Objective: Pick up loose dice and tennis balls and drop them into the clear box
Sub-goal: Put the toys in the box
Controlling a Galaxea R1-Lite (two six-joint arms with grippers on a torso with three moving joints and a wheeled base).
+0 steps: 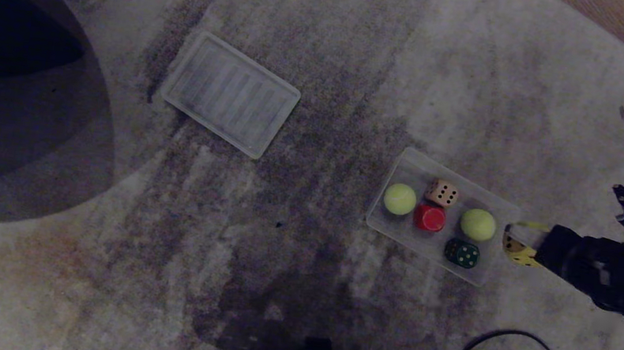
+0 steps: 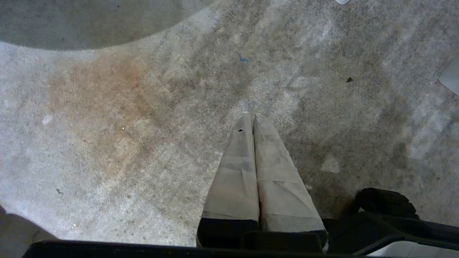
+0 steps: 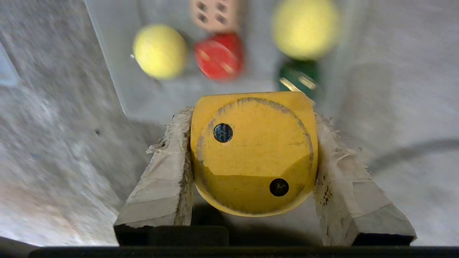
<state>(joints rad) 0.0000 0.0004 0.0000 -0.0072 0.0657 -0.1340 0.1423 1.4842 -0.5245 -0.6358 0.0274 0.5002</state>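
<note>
Grey stained carpet (image 1: 297, 208) under clear box (image 1: 406, 164); right gripper (image 1: 520, 243) clamped on yellow die (image 1: 517, 251).

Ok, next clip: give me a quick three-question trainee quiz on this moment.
1. True or false: the right gripper is shut on the yellow die.
2. How many items already lie in the clear box?
A. three
B. five
C. six
3. Fill in: the ribbed lid lies on the carpet, apart from the box, toward the robot's ____ side.

Key:
1. True; its fingers press the die from both sides, just outside the box's near end.
2. B: two tennis balls, the tan die, the red die and the dark green die.
3. Left. The left gripper hangs shut over bare carpet.
</note>
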